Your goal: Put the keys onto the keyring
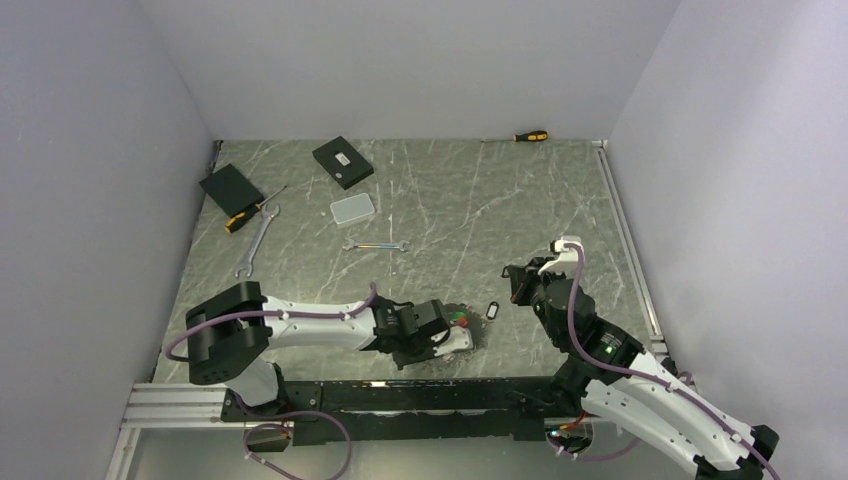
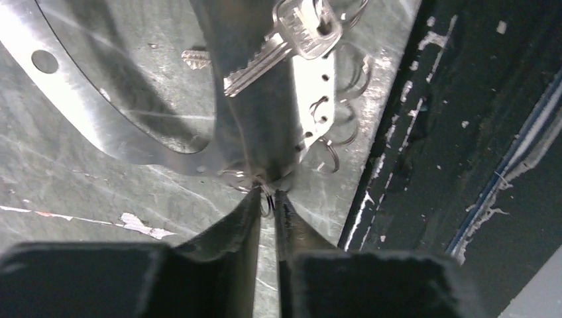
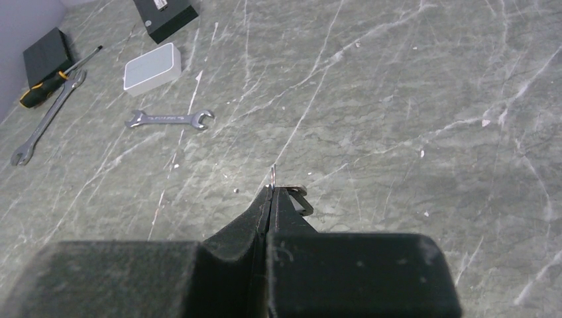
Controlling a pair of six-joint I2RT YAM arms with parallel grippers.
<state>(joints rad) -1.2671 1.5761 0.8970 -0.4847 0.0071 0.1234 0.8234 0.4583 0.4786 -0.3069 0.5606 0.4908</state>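
The keyring (image 2: pixel 318 93) lies near the table's front edge as a shiny metal band fringed with small wire rings. A silver key (image 2: pixel 281 43) hangs on it. In the top view the bunch (image 1: pixel 462 335) shows a green tag. My left gripper (image 2: pixel 267 197) (image 1: pixel 447 340) is shut on one small wire ring of the bunch. My right gripper (image 3: pixel 272 189) (image 1: pixel 517 284) is shut on a thin silver piece seen edge-on, and a black-rimmed white key tag (image 3: pixel 300 199) (image 1: pixel 492 311) sits right beside its tip.
A small wrench (image 1: pixel 375 245), a long wrench (image 1: pixel 258 240), a screwdriver (image 1: pixel 250 212), two black boxes (image 1: pixel 342 162) (image 1: pixel 231 190) and a white box (image 1: pixel 353 208) lie at the far left. Another screwdriver (image 1: pixel 530 136) is by the back wall. A dark rail (image 1: pixel 400 390) runs along the front edge.
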